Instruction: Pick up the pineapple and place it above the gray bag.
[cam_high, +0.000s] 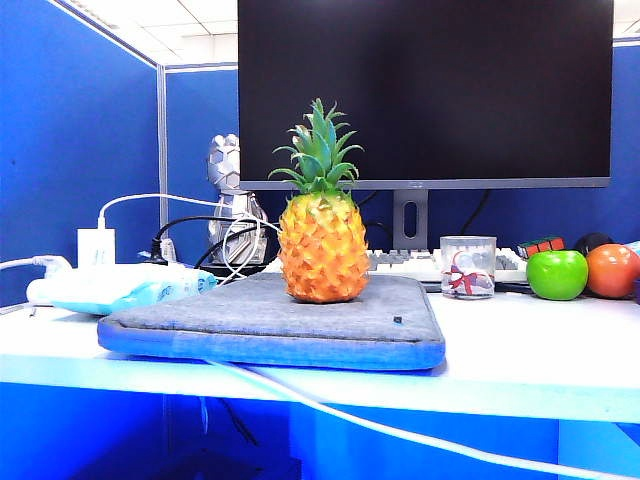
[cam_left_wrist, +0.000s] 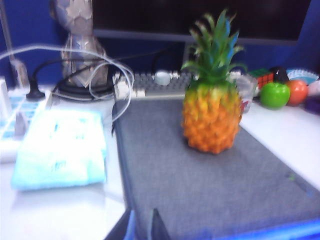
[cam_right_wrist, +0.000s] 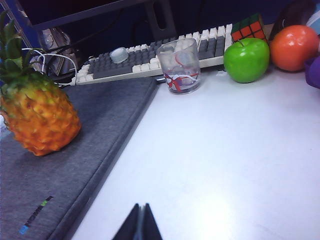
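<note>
Desk clutter around you

You see 1 monitor (cam_high: 425, 90), a keyboard (cam_right_wrist: 150, 57), a clear cup (cam_right_wrist: 179, 66), a green apple (cam_right_wrist: 246, 60), an orange fruit (cam_right_wrist: 294, 47) and a light-blue packet (cam_left_wrist: 60, 147).

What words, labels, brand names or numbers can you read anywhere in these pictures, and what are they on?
None can be read.
White-and-blue packet: blue printing, too blurred.
Gray bag: small dark tag, and a coloured strip label, both too small.
Clear cup: a red pattern, no letters.
Monitor: dark screen, no readable logo.
</note>
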